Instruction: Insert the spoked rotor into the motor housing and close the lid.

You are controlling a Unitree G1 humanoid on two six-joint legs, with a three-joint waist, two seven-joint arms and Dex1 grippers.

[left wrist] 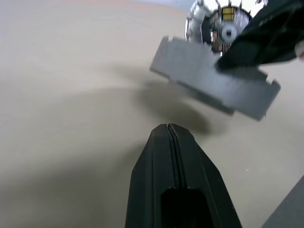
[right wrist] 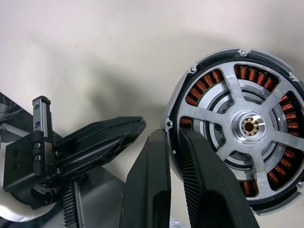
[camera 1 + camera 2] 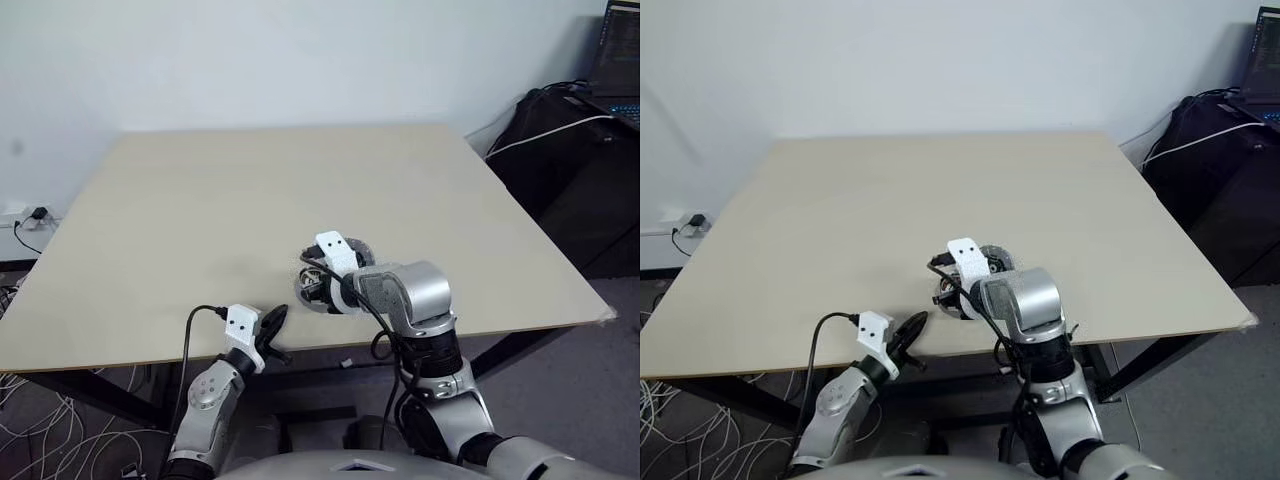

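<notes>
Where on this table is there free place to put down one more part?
The table is bare across its back half toward the wall and along both side edges. It is crowded at the middle of the near edge: the right gripper is at the motor housing, the left gripper beside it.

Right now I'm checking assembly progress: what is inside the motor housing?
The spoked rotor sits inside the motor housing, with copper windings showing through the gaps between its spokes. The right claw is clamped on the housing's rim and covers part of that edge. What lies beneath the hub is hidden.
</notes>
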